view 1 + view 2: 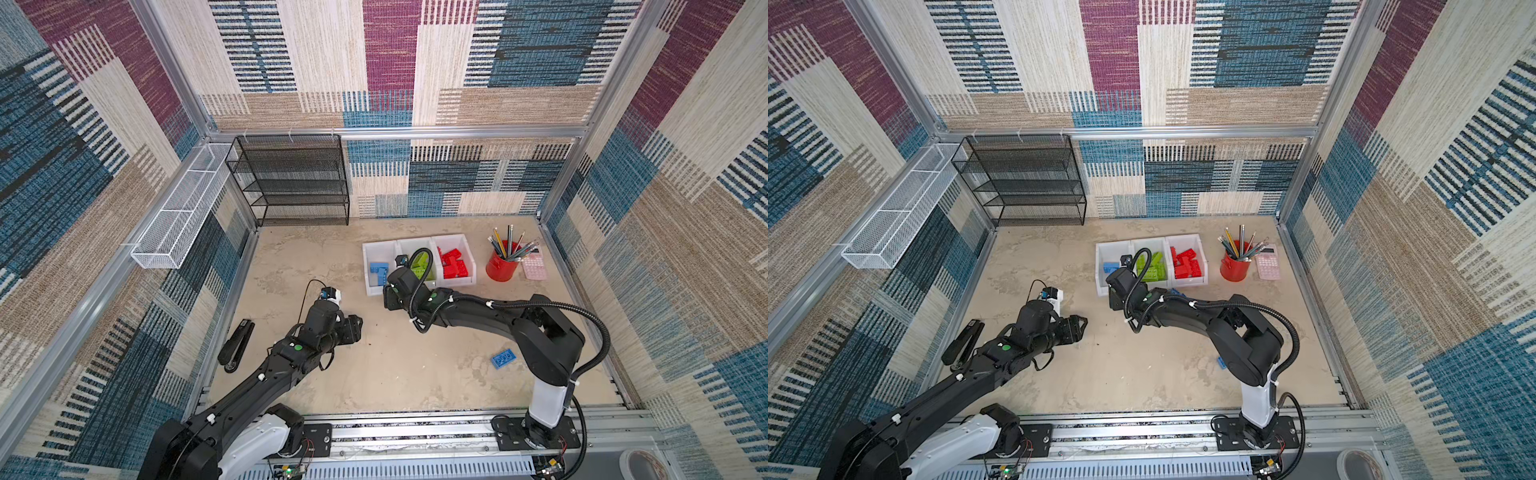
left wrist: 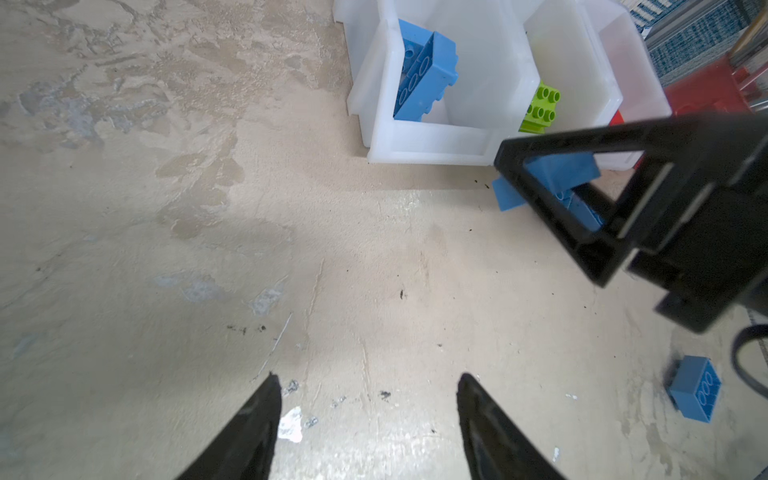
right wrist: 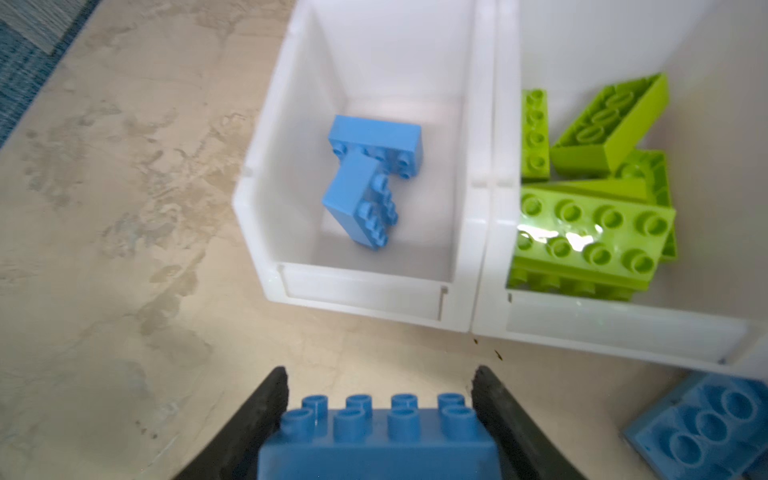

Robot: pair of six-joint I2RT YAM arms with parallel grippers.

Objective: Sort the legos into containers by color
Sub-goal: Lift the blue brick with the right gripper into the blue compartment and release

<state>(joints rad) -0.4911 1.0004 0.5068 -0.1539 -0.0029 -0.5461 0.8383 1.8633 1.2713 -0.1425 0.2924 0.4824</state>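
The right end effector (image 3: 381, 370) is clenched on a blue brick (image 3: 374, 440), one finger on each short end, so the brick's long axis runs from finger to finger and its studs face ahead; whether it hangs clear of the worktop (image 3: 124, 208) I cannot tell. Just beside it, in front of the green bin (image 3: 623, 328), a second blue brick (image 3: 702, 419) lies hollow side up on the worktop, apart from the fingers. Straight ahead across a narrow strip of bare worktop stands the blue bin (image 3: 361, 291), the end one of the three joined white containers (image 1: 415, 240). Its lowered front lip is nearly parallel to the held brick's long axis, so I judge the coming move a short carry forward over that lip with little turning of the wrist. Inside it rest two blue bricks (image 3: 374, 141), one leaning on the other. Next along, the green bin is heaped with lime bricks (image 3: 594, 232), and beyond that, in a top view, the red bin (image 1: 451, 239) holds red bricks (image 1: 455, 266). The left end effector (image 2: 368, 376) hangs released and empty above bare worktop, well apart from the bins, so the right arm is plainly the nearer one. Nearest the front, toward the right arm's base, a last blue brick (image 1: 503, 358) lies loose on the worktop
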